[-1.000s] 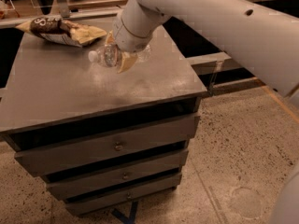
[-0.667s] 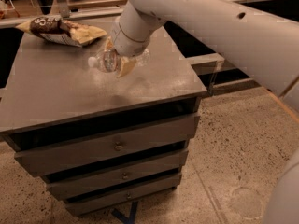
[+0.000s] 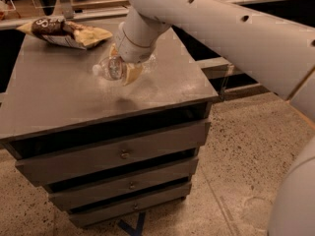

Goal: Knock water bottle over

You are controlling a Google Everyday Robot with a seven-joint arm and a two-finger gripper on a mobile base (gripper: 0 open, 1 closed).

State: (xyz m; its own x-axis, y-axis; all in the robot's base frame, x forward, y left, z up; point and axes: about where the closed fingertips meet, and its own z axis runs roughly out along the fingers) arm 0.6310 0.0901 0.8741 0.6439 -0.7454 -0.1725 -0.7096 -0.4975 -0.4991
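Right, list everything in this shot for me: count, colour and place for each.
water bottle: one, clear with a white cap, held in the gripper just over the cabinet top near the middle, tipped with its cap to the left
snack bag: one, brown and yellow, back left of the cabinet top
cabinet: one, grey, centre of view
drawers: three, grey, stacked down the cabinet's front
floor: speckled tan, around the cabinet
tape mark: one, blue, on the floor at the cabinet's foot
arm: one, white, reaching in from the upper right
gripper: one, tan, over the cabinet top, right at the water bottle
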